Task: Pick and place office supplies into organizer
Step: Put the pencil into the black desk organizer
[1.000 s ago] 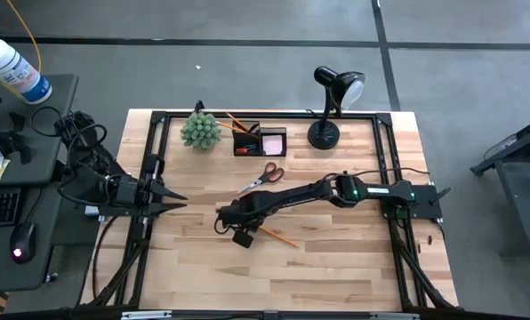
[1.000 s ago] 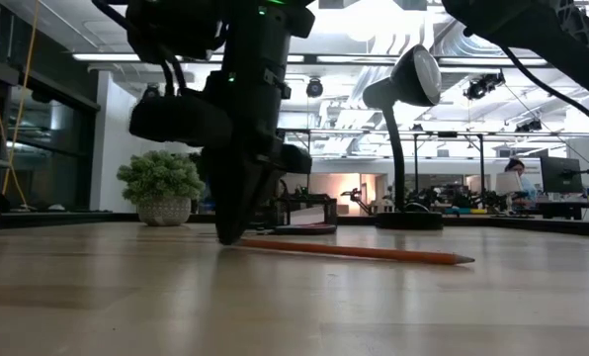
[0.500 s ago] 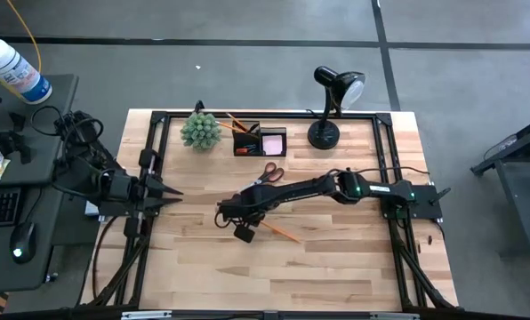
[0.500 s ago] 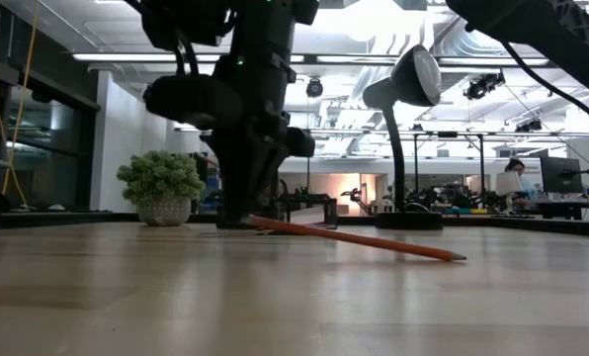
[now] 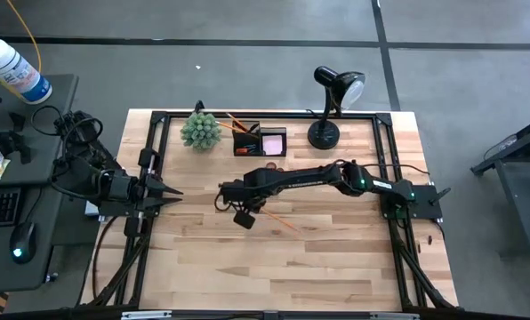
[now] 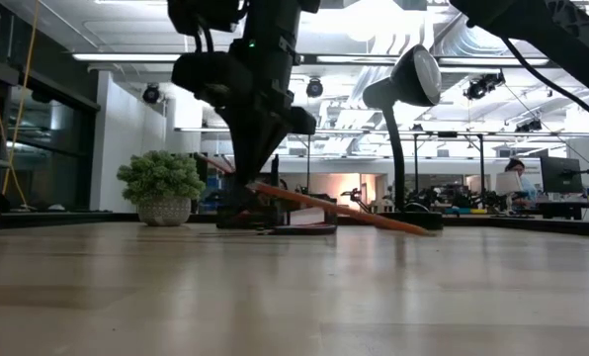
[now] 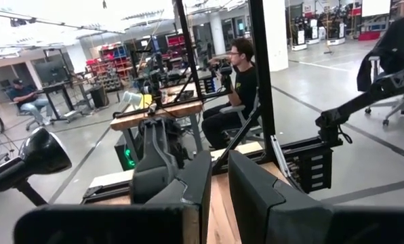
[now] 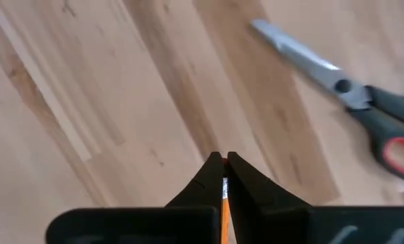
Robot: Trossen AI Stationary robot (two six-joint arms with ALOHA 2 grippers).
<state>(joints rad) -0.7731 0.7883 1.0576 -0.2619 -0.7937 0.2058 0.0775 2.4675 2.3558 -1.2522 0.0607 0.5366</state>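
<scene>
My right gripper (image 5: 250, 203) (image 6: 252, 185) hangs over the middle of the table, shut on one end of an orange pencil (image 5: 283, 222) (image 6: 344, 211). The orange-handled scissors (image 8: 351, 95) lie flat on the wood just beyond it; in the high view my right arm covers most of them (image 5: 269, 167). The black organizer (image 5: 259, 140) stands at the far edge with pencils and a pink pad in it. My left gripper (image 5: 172, 190) waits at the table's left side, level, with only a narrow gap (image 7: 219, 196) between its fingers and nothing in it. My right gripper pinches the pencil's end (image 8: 224, 196) between its two fingertips, coming from above and pointing steeply down. The held end (image 6: 260, 188) is lifted clear of the table. The pencil slants down from there toward its point (image 6: 428, 232); I cannot tell whether the point touches the wood.
A green spiky plant (image 5: 200, 131) stands left of the organizer and a black desk lamp (image 5: 327, 132) right of it. A black frame (image 5: 158, 120) runs around the table's edges. Bare wood (image 5: 274, 267) fills the near half. A person sits far behind in the room (image 7: 241, 74).
My right gripper has risen and gone toward the table's far edge, taking the pencil's end with it. The pencil lay flat on the wood; now its held end is lifted and it slants, its point trailing low and drawn toward the far edge.
</scene>
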